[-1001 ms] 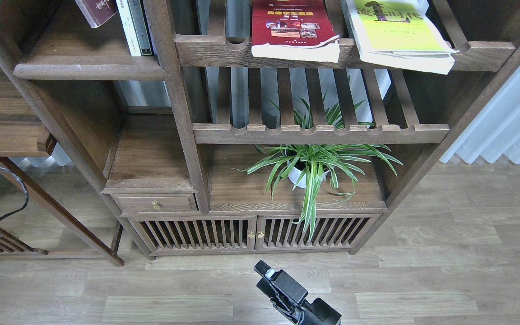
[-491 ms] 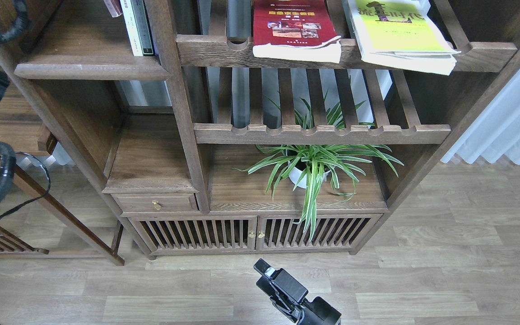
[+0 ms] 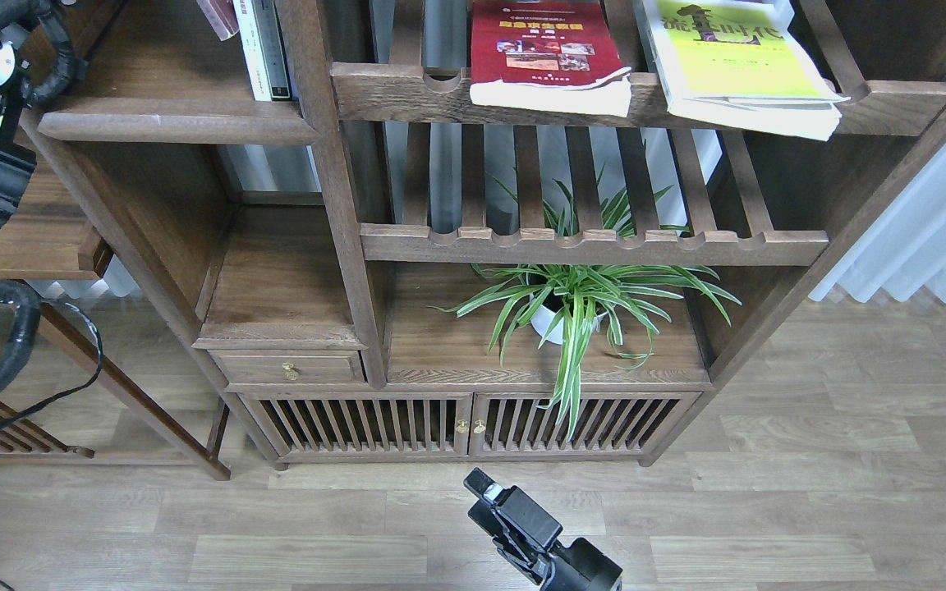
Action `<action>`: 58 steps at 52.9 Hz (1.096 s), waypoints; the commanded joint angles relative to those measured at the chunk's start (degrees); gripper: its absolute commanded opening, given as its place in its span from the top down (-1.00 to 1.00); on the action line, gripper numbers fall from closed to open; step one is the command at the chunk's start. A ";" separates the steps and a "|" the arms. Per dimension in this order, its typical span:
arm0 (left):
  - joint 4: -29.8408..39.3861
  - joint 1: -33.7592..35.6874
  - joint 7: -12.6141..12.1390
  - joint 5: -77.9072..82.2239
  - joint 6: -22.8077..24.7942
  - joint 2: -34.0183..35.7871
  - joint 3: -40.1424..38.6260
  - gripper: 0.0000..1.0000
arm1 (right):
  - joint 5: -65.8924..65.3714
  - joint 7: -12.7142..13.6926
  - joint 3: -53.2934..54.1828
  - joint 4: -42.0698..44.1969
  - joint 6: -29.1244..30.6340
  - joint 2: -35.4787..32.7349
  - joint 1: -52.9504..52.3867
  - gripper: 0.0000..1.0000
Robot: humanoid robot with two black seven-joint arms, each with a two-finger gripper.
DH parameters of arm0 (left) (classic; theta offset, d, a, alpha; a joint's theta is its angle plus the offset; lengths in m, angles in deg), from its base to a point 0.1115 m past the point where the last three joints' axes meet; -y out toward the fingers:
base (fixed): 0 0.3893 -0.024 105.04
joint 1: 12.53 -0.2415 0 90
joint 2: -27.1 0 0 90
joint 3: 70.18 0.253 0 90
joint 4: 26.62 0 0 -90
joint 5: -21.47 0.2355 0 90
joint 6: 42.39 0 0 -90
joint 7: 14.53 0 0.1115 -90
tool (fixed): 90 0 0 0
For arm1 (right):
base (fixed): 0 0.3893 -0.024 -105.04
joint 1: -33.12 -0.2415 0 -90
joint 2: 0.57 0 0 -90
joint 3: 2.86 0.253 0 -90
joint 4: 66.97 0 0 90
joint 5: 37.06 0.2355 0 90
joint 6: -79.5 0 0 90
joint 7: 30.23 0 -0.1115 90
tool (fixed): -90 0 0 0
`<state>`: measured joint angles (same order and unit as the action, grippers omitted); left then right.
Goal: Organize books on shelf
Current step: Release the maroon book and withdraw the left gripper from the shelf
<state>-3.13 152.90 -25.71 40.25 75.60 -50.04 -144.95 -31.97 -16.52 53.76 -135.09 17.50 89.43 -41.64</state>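
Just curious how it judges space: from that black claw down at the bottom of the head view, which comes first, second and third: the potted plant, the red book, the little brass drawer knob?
From the right claw, low in the middle:
1. Potted plant, just above it on the bottom ledge.
2. Brass drawer knob, off to the left.
3. Red book, top rack, clearly farthest.

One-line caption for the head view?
Red book and yellow-green book lie on the slatted rack; right hand hangs low, away from the shelf.

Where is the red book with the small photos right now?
In the head view, the red book lies flat on the upper slatted rack, top centre, left of the yellow-green book.
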 commanded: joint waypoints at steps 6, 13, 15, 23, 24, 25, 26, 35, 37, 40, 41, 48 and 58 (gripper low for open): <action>-0.02 0.07 -0.25 0.20 0.00 0.76 2.26 0.92 | 0.01 0.00 0.51 0.00 0.00 0.00 0.05 -0.97; 0.07 0.33 0.98 1.16 0.00 4.19 7.18 0.93 | 0.01 0.00 0.51 -0.35 0.00 0.00 0.06 -0.97; 0.24 0.33 1.59 1.95 0.00 5.07 8.24 0.93 | 0.01 0.00 0.68 -0.35 0.00 0.00 0.06 -0.97; 0.60 0.16 4.93 7.14 0.00 7.18 9.65 0.93 | 0.01 0.00 0.69 -0.35 0.00 0.00 0.06 -0.97; 0.77 0.16 5.20 7.40 0.00 7.35 9.56 0.93 | 0.01 0.00 0.77 -0.35 0.00 0.00 0.06 -0.97; 0.77 0.16 5.46 7.75 0.00 7.53 9.56 0.93 | 0.01 0.00 0.77 -0.35 0.00 0.00 0.06 -0.97; 0.86 0.16 5.73 7.93 0.00 7.62 9.56 0.93 | 0.01 0.00 0.77 -0.35 0.00 0.00 0.06 -0.97; 1.56 0.16 5.82 8.37 0.00 8.76 9.56 0.93 | 0.01 0.00 0.77 -0.43 0.00 0.00 0.06 -0.97; 2.09 0.07 5.82 8.37 0.00 8.76 9.56 0.93 | 0.01 0.00 0.77 -0.44 0.00 0.00 0.06 -0.97; 2.44 0.07 5.82 8.37 0.00 8.76 9.47 0.93 | 0.01 0.00 0.77 -0.44 0.00 0.00 0.06 -0.97; 2.44 0.07 5.82 8.37 0.00 8.76 9.47 0.93 | 0.01 0.00 0.77 -0.44 0.00 0.00 0.06 -0.97; 2.79 -0.10 5.82 8.55 0.00 8.59 9.65 0.93 | 0.01 0.00 0.77 -0.44 0.00 0.00 0.06 -0.97; 7.27 -0.19 5.90 17.33 0.00 10.16 9.65 0.94 | 0.01 0.00 0.77 -0.87 0.00 0.00 0.06 -0.97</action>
<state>1.90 152.75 -19.76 52.43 75.61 -41.12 -135.23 -31.97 -16.52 54.54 -135.77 17.50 89.43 -41.59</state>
